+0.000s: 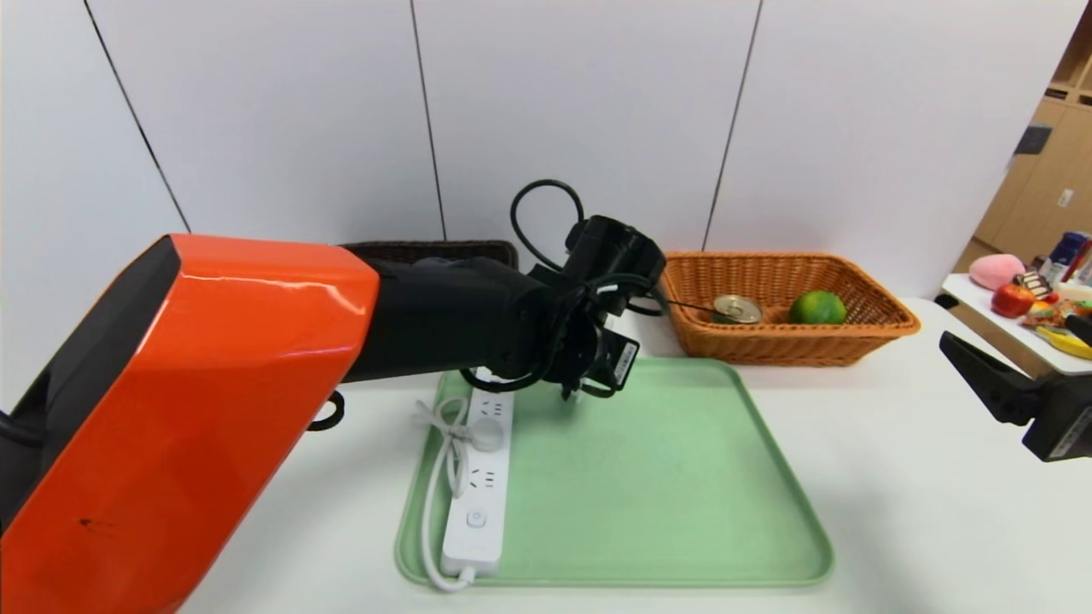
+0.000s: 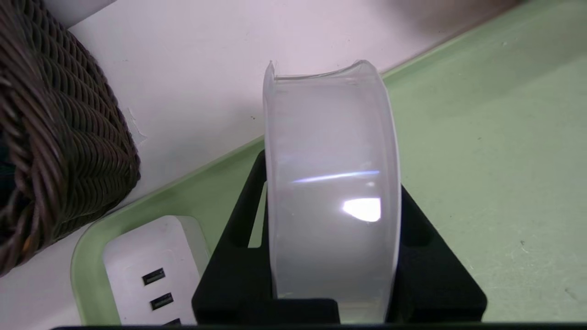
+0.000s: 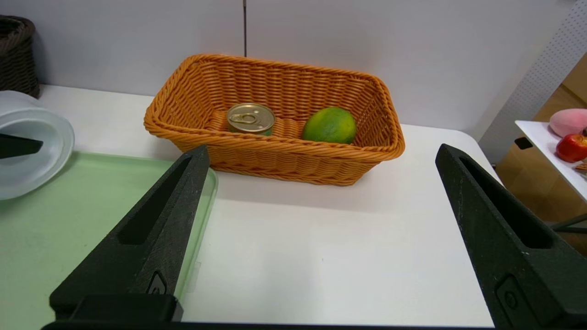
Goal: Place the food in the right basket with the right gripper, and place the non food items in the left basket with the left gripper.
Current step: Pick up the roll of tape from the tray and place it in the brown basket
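Left gripper (image 2: 332, 256) clamps the bowl upright on edge over the tray (image 2: 481, 137).

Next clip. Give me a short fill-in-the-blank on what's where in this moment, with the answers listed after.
1. The tin and the green fruit both lie in the ____ basket.
2. The left gripper is closed on the ____.
3. The power strip lies on the green ____.
4. The right gripper hangs over the white table with its jaws ____.

Answers: orange; bowl; tray; open
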